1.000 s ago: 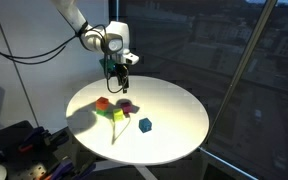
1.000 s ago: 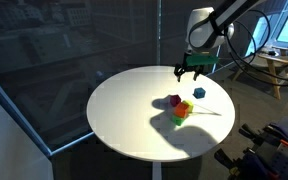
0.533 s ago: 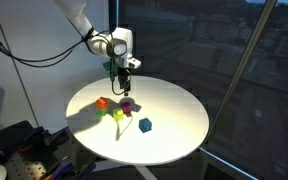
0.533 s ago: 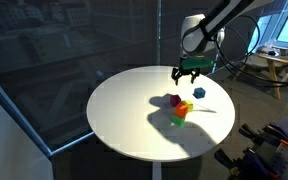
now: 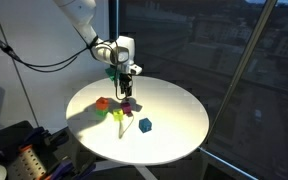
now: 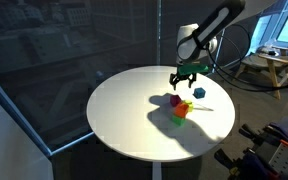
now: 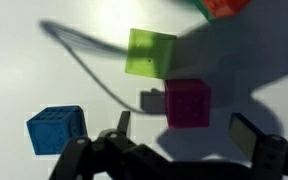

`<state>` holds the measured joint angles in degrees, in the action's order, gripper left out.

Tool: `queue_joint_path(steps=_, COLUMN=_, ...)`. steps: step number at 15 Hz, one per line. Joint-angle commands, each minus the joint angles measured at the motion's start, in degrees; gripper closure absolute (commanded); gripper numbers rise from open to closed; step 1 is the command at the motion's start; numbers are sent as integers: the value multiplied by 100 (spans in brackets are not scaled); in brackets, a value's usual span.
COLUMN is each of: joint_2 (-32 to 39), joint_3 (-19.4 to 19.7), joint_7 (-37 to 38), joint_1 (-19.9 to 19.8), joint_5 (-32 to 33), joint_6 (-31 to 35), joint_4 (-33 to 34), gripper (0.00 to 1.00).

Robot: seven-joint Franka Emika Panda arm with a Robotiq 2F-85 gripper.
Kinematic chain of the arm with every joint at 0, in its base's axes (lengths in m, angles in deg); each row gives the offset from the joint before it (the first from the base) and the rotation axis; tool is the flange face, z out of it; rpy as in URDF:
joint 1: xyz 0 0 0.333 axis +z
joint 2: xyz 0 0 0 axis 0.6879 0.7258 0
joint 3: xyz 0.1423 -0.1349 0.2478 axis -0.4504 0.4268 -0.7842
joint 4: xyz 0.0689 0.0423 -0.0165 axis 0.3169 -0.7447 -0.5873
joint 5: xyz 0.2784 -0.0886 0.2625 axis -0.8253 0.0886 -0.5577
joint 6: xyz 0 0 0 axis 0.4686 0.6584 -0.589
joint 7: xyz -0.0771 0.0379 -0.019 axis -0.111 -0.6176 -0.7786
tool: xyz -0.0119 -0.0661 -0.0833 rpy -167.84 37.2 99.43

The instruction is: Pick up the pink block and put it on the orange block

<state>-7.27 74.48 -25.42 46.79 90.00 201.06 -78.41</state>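
Observation:
The pink block (image 7: pixel 187 103) sits on the white table, seen in both exterior views (image 5: pixel 127 106) (image 6: pixel 174 100). The orange block (image 5: pixel 102 102) (image 6: pixel 183 108) sits nearby; only its corner shows at the top edge of the wrist view (image 7: pixel 224 6). My gripper (image 5: pixel 127 86) (image 6: pixel 184 81) hangs open and empty just above the pink block. In the wrist view the gripper (image 7: pixel 184 135) has its two fingers (image 7: pixel 252 135) spread wide, with the pink block just ahead of the gap between them.
A yellow-green block (image 7: pixel 150 53) (image 5: pixel 115 114) (image 6: pixel 178 119) lies beside the pink one. A blue block (image 7: pixel 55 129) (image 5: pixel 145 125) (image 6: pixel 198 93) sits apart. The round white table (image 5: pixel 174 110) (image 6: pixel 124 110) stands by dark windows; equipment stands beyond its edge.
The gripper has moved down and toward the cluster of blocks and now hangs over the pink block. It stays open. The blocks have not moved.

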Motion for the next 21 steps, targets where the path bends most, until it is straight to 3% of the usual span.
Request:
queue_joint_path(steps=1, joint_2=342, joint_3=36, joint_7=-218, joint_1=8, joint_5=-169, joint_6=-70, joint_4=372, gripper=0)
queue_joint_path(steps=9, joint_2=919, joint_3=26, joint_7=-241, joint_1=59, joint_5=-332, joint_6=-189, joint_4=1009, gripper=0)
queue_joint_path(steps=21, joint_2=1484, joint_3=64, joint_7=-236, joint_1=150, joint_5=-318, joint_6=-167, joint_4=1456, gripper=0)
